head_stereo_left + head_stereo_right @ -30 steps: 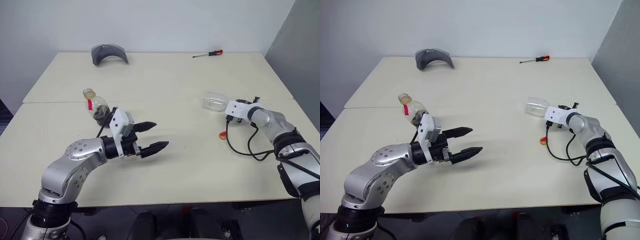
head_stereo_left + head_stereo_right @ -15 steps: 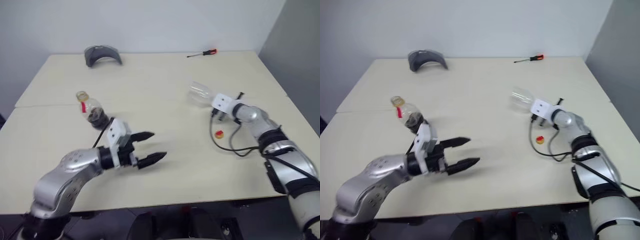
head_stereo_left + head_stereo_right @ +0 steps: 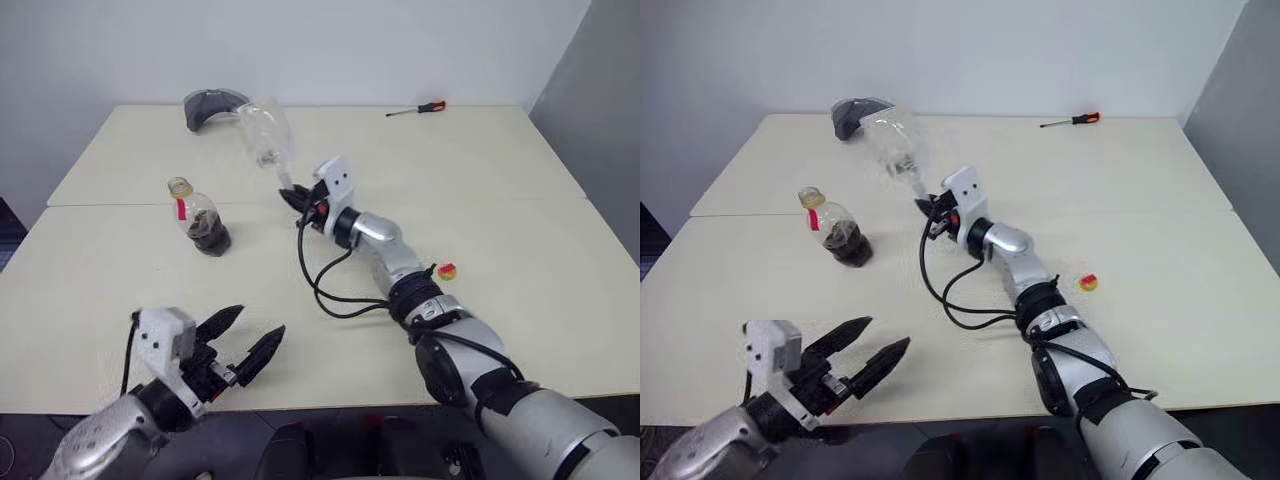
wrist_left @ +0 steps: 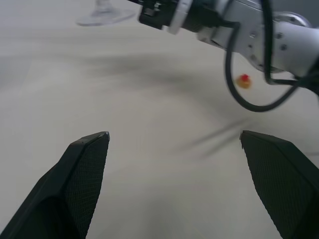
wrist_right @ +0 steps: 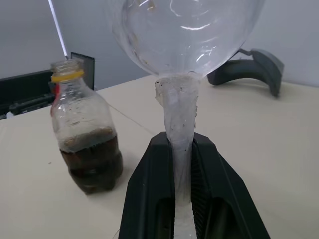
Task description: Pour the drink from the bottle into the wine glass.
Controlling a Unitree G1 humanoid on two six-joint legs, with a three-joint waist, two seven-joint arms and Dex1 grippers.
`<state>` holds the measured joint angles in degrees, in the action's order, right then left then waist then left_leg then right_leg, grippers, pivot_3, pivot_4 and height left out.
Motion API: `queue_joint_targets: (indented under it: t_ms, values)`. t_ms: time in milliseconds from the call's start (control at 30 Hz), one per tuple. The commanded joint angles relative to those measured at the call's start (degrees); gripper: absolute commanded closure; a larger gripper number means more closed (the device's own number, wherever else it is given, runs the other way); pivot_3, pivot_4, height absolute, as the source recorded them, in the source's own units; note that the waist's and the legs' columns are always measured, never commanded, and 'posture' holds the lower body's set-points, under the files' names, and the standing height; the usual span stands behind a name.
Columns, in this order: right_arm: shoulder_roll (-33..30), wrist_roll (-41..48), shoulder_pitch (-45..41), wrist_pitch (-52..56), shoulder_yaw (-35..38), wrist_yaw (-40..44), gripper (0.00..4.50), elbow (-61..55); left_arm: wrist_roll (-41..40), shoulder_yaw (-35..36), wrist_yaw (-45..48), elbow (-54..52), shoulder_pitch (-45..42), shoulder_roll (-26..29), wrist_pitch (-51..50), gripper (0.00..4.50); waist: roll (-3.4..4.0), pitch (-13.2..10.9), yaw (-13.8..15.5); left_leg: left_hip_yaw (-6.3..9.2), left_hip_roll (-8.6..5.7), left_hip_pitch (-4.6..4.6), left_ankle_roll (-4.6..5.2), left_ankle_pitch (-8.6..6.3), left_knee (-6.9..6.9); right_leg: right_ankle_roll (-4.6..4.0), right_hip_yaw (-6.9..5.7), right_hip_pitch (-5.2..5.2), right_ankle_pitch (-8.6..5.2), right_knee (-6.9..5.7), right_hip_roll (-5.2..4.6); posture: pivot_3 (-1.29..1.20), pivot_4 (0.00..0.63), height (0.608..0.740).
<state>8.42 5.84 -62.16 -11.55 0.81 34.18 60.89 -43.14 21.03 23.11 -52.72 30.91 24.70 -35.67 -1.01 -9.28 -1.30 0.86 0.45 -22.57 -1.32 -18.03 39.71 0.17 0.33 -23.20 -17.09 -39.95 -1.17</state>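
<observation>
Empty clear wine glass [image 5: 184, 40], stem pinched; uncapped bottle [image 5: 84, 134] part-full.

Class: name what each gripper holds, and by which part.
Right gripper: the wine glass, clamped by its stem. Left gripper: nothing, jaws open.

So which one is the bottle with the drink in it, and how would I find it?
Start at the big cream-coloured table and look toward its left side, in front of the grey curved thing at the back edge. There stands the small round clear plastic bottle, upright and alone. It has dark brown drink in its bottom, a red strip on its neck and no cap, unlike the empty clear stemmed wine glass nearby.
</observation>
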Motion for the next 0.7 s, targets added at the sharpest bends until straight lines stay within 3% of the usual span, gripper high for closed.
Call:
queue_joint_targets:
  t_ms: [33, 233, 400, 533, 700]
  values:
    - [2.8, 0.2, 1.5, -4.5, 1.3, -4.1, 4.37, 3.6, 4.6, -0.8, -2.1, -4.1, 3.9, -1.9, 4.3, 0.0, -0.02, 0.0, -0.2, -0.03, 0.0, 0.02, 0.0, 0.0, -0.01, -0.01, 0.02, 0.01, 0.0, 0.0, 0.0, 0.0, 0.15, 0.74]
    - [2.2, -2.8, 6.5, -5.1, -0.5, -8.6, 4.37, 9.7, 3.1, -0.5, -6.0, -3.9, 0.3, -2.6, 4.2, 0.0, 0.06, 0.0, -0.4, -0.07, 0.02, 0.06, -0.02, 0.01, -0.04, -0.06, 0.04, 0.0, -0.03, -0.06, 0.05, 0.0, 0.15, 0.74]
    - [-2.1, -10.6, 8.9, -2.9, -6.6, -15.2, 4.37, 10.7, 3.9, -1.8, -5.6, -4.2, -2.4, -0.4, 4.7, 0.0, 0.06, 0.4, -0.4, -0.11, 0.03, 0.38, -0.02, 0.01, -0.18, -0.07, 0.09, 0.19, -0.05, -0.05, 0.07, 0.0, 0.15, 0.74]
    - [-4.8, -11.5, 10.8, -2.8, -7.8, -11.9, 4.37, 7.3, 2.2, -2.1, -7.3, -4.9, -4.7, 0.3, 3.5, 0.0, 0.19, 0.5, -0.1, 0.0, -0.01, 2.11, 0.04, -0.03, -0.91, -0.13, -0.03, 1.94, -0.09, 0.79, 0.05, 0.0, 0.15, 0.74]
    - [-10.6, -10.3, 15.1, 0.4, -7.6, -6.7, 4.37, -2.2, 1.5, -2.7, -9.8, -5.1, -6.1, 0.5, 2.2, 0.0, 0.15, 0.6, 0.2, 0.05, -0.04, 2.14, 0.04, -0.03, -0.97, -0.11, -0.05, 2.09, -0.09, 0.95, 0.02, 0.0, 0.15, 0.74]
